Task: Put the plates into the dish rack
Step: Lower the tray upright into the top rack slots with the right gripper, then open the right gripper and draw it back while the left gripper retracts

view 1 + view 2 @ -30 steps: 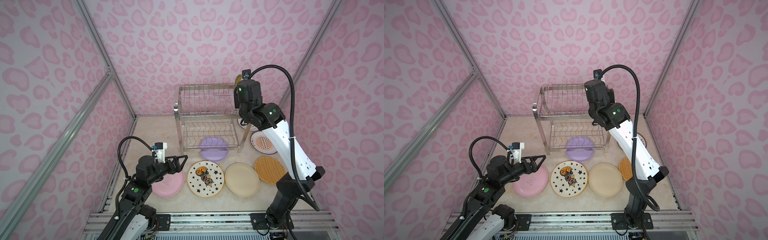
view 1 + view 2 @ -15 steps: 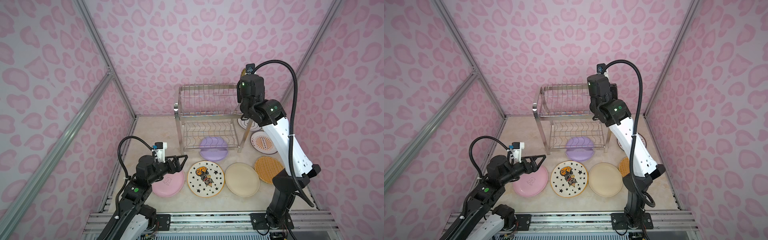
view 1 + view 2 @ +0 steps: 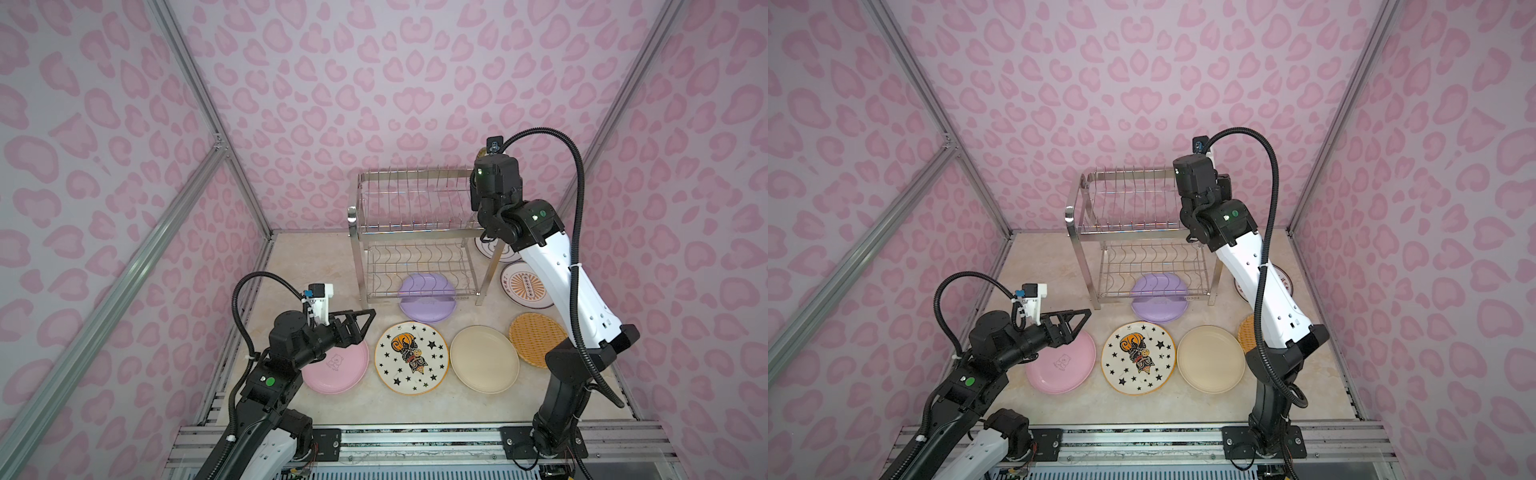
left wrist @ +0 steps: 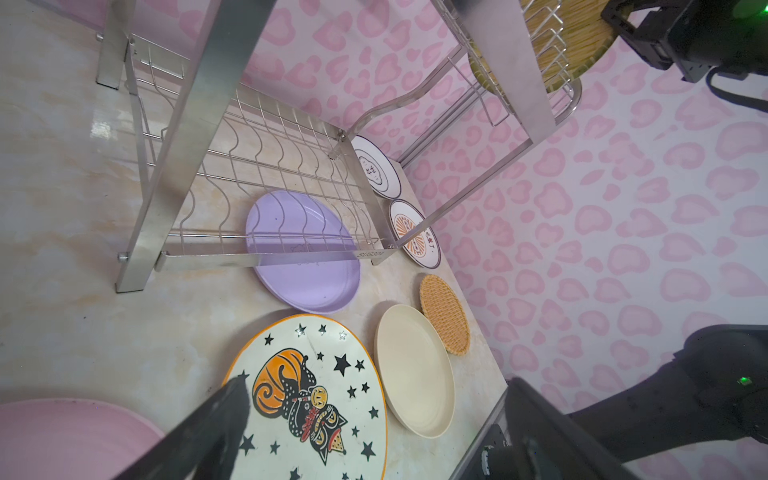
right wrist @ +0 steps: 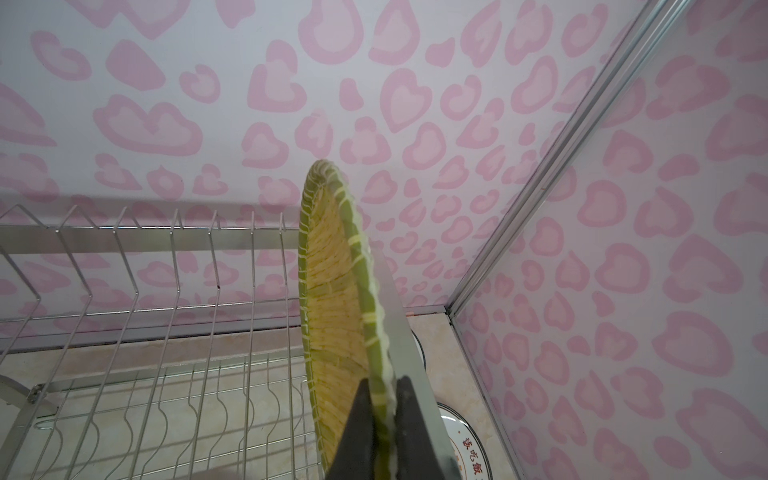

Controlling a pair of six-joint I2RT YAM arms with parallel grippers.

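My right gripper [image 5: 384,399] pinches the wicker plate [image 5: 332,291] rim, left gripper [image 3: 361,324] gapes wide; dish rack's [image 3: 1133,232] stamped SUS304.

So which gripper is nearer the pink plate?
Left. The left gripper hangs open over the edge of the pink plate; the right gripper is up at the dish rack, shut on a wicker plate.

Beige marbled tabletop [image 3: 316,266] is seen; it is enclosed by pink heart-patterned walls [image 3: 374,83]; aluminium frame bars [image 3: 124,282] are fixed along them; a slotted metal rail [image 3: 415,440] is mounted at the front edge.
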